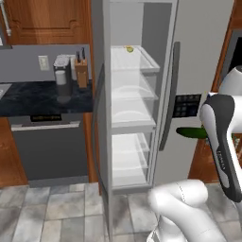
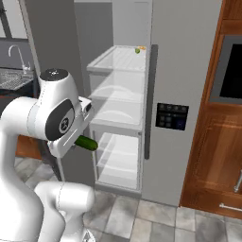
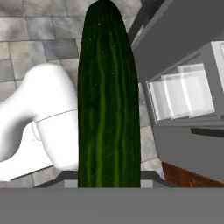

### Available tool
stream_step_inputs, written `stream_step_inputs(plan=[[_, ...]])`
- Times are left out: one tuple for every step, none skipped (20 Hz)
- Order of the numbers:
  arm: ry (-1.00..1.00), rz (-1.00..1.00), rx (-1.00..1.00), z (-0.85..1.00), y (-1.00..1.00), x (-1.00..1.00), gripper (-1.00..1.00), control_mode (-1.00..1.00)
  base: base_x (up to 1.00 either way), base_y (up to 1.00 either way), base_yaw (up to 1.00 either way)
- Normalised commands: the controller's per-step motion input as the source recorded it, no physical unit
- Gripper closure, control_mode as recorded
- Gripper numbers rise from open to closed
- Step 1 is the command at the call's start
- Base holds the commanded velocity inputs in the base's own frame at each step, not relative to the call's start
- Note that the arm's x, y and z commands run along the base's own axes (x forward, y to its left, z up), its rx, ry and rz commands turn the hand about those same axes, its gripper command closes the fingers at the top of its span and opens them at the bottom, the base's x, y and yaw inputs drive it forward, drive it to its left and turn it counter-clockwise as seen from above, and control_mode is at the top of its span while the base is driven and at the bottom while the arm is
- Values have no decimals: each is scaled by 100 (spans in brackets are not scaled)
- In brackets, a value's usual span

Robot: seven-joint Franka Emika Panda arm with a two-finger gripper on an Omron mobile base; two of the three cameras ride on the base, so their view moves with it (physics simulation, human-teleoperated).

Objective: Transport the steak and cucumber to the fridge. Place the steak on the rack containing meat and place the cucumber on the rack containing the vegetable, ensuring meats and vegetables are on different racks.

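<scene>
The fridge (image 1: 198, 56) stands open, its translucent white shelves (image 1: 132, 94) bare except for a small yellow-green item (image 1: 129, 48) at the back of the top rack. A dark stone counter (image 1: 33, 97) to its left carries a knife block (image 1: 82, 71). The hand is clamped on the cucumber (image 3: 109, 100), held in the air before the closed right door, its long axis pointing straight out from the hand. Its skin is dark green, ribbed and glossy.
</scene>
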Motion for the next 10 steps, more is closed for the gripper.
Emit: stream_step_inputs(plan=[[0,0,0,0,0,0,100,100,100,7,2],[0,0,0,0,0,0,100,100,100,0,8],[0,0,0,0,0,0,100,100,100,0,13],[0,0,0,0,0,0,100,100,100,0,19],[0,0,0,0,0,0,100,100,100,0,19],[0,0,0,0,0,0,100,100,100,0,17],[0,0,0,0,0,0,100,100,84,0,19],[0,0,0,0,0,0,100,100,83,0,19],[0,0,0,0,0,0,100,100,81,0,20],[0,0,0,0,0,0,100,100,68,6,15]])
